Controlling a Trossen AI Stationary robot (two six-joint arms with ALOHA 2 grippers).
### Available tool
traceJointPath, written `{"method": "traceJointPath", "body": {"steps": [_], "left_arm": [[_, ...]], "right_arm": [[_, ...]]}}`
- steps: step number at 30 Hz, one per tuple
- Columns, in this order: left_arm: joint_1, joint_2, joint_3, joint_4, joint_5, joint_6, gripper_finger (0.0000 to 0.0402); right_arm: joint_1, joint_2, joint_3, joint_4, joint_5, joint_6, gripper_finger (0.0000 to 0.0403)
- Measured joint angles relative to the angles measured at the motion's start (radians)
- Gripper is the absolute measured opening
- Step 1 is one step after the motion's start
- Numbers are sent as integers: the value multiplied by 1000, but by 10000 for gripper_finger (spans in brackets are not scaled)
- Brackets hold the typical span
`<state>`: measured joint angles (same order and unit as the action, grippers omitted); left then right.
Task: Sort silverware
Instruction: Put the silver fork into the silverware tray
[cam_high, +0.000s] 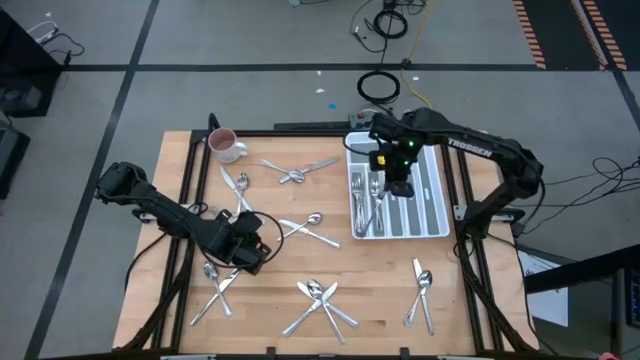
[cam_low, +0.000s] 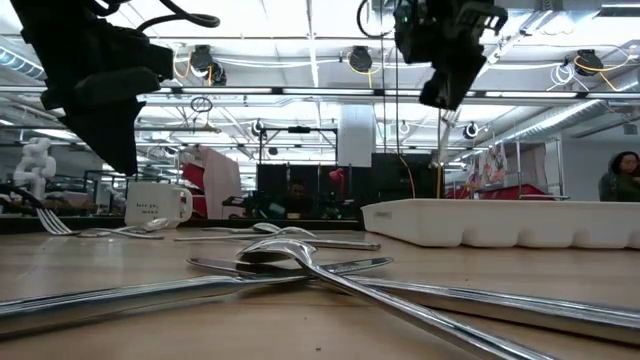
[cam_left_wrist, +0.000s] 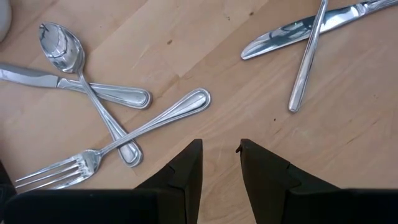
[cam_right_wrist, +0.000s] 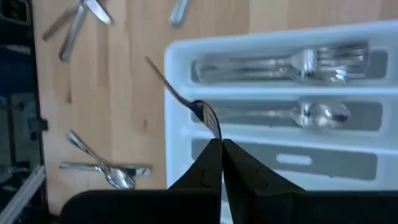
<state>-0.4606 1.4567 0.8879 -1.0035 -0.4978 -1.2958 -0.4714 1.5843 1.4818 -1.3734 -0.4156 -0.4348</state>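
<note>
Close to the front edge of the table (cam_high: 370, 275), three small heaps of silverware (cam_high: 320, 300), crossed over each other: one at the left, one in the middle, one at the right. Bare wood between the heaps, so room to move there.

A bit further back on the left side, the left gripper (cam_left_wrist: 221, 155), hanging over bare wood. Fingers (cam_left_wrist: 186, 171) partly open, nothing between them. Just past the fingertips, the round end of a table fork (cam_left_wrist: 112, 146), not touching. Lying slanted, with its prongs away from the gripper. Under it a spoon (cam_left_wrist: 81, 81) and a knife (cam_left_wrist: 74, 84), all three crossed.

Further back on the right side, the white tray (cam_high: 432, 190), close to the right edge. Forks and a spoon already lying lengthwise in its slots. Over the tray, the right gripper (cam_right_wrist: 221, 149), fingers pressed tight together on the prongs of a held fork (cam_right_wrist: 180, 99). Handle slanting out over the tray rim, toward the middle of the table.

At the far left corner, a white mug (cam_high: 225, 146), with more crossed pieces beside it.
</note>
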Motion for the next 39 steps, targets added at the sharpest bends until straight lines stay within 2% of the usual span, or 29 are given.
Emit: {"method": "traceJointPath", "body": {"steps": [8, 12, 16, 24, 39], "left_arm": [[0, 0, 0, 0, 0, -1, 114], [0, 0, 0, 0, -5, -1, 114], [0, 0, 0, 0, -12, -4, 114], [0, 0, 0, 0, -12, -8, 114], [0, 0, 0, 0, -12, -8, 114]], "right_arm": [[-51, 81, 0, -27, -4, -79, 0], [-53, 133, 19, -42, 33, -118, 0], [-53, 215, 130, -80, 51, -152, 0], [-53, 439, 435, -196, 72, -214, 0], [-38, 586, 413, -193, 111, -239, 0]]}}
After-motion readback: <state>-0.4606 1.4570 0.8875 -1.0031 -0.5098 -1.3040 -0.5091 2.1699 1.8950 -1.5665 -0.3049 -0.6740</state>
